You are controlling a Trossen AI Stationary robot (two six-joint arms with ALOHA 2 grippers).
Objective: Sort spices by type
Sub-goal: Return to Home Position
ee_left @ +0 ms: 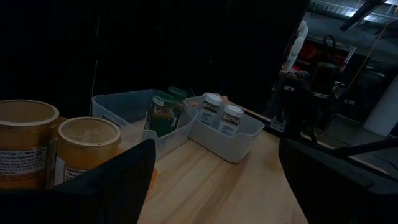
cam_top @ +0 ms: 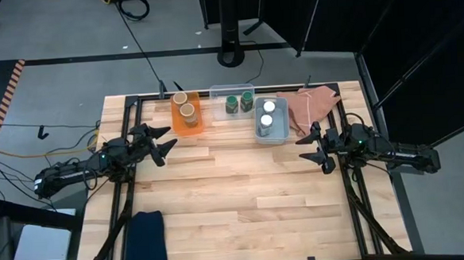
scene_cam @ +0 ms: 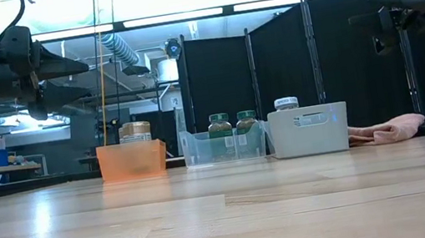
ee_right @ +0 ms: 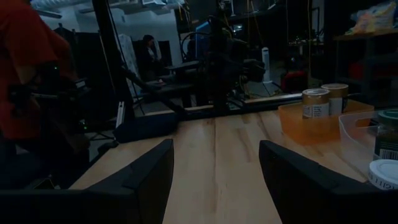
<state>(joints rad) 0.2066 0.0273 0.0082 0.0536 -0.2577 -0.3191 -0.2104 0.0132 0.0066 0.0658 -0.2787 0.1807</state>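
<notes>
Two tan-lidded spice jars stand in the orange bin. Two green-lidded jars stand in the clear bin, and two white-lidded jars in the pale-blue bin. All three bins sit in a row at the table's far edge. My left gripper hovers open and level at the left side, just near of the orange bin, with nothing between its fingers. My right gripper hovers open and level at the right side, near the pale-blue bin, also holding nothing.
A pink cloth lies at the far right, beside the pale-blue bin. A dark blue cloth lies at the near left edge. Bare wooden tabletop stretches between the arms and toward the near edge.
</notes>
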